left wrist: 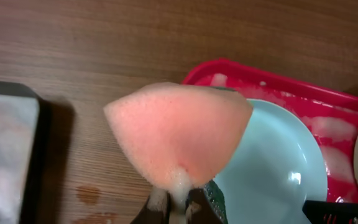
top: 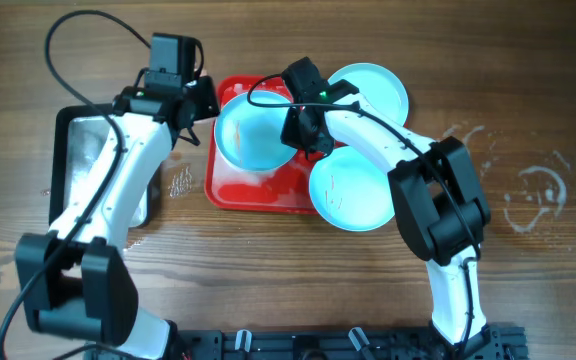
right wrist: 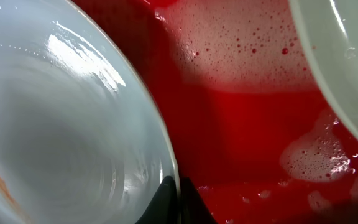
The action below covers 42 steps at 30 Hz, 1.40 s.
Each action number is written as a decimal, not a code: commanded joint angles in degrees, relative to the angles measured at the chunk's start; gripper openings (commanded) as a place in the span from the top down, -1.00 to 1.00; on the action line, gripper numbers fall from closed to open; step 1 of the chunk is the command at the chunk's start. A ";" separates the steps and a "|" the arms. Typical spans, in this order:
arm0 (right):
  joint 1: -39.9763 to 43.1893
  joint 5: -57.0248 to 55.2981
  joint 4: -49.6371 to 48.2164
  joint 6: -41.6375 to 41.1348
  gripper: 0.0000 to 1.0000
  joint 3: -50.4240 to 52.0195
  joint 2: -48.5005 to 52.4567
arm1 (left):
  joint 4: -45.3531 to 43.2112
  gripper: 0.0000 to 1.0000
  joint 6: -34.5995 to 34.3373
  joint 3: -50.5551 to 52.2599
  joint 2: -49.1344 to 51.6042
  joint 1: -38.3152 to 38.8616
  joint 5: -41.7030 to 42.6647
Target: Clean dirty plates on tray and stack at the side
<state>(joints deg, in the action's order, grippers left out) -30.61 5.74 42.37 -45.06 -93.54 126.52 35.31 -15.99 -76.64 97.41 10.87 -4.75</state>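
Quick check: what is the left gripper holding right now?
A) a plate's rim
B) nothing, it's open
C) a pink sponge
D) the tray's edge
C: the left gripper is shut on a soapy pink sponge, near the plate on the red tray.

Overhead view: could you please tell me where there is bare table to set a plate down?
Free: the wood in front of the tray, between the arm bases, and the far-right corner behind the wet streaks. Crowded: left gripper and sponge fill the gap between pan and tray; two plates overlap the tray's right edge.
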 commanded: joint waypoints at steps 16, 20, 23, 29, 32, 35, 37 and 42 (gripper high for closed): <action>-0.35 2.08 0.50 1.60 0.91 0.61 1.05 | -5.64 0.92 -1.01 -0.46 20.48 7.69 1.92; -0.35 2.08 0.42 1.62 0.91 0.61 1.05 | 4.04 0.92 -3.78 -1.27 20.35 7.65 1.92; -0.35 2.16 0.24 1.57 0.91 0.61 1.05 | 11.47 0.92 -4.68 -2.51 20.35 7.61 1.99; -0.35 2.29 0.15 1.84 0.91 0.61 1.05 | 8.90 0.92 -4.68 -2.86 20.48 7.56 -0.13; -0.35 2.27 0.13 2.05 0.91 0.61 1.05 | -1.14 0.92 -6.47 -2.25 20.59 7.58 -2.34; -0.35 2.29 0.22 2.56 0.92 0.61 1.05 | -10.05 0.92 -7.69 -0.90 20.87 7.63 -2.84; -0.35 2.27 0.33 2.67 0.91 0.61 1.05 | -14.14 0.92 -7.65 -0.42 21.64 7.63 -2.84; -0.35 2.27 0.28 2.67 0.91 0.61 1.05 | -11.69 0.92 -7.63 -0.39 23.80 7.61 -10.38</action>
<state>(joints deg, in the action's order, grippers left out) -30.83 7.92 42.28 -43.66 -93.54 126.52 20.56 -22.63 -77.95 118.26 18.72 -6.85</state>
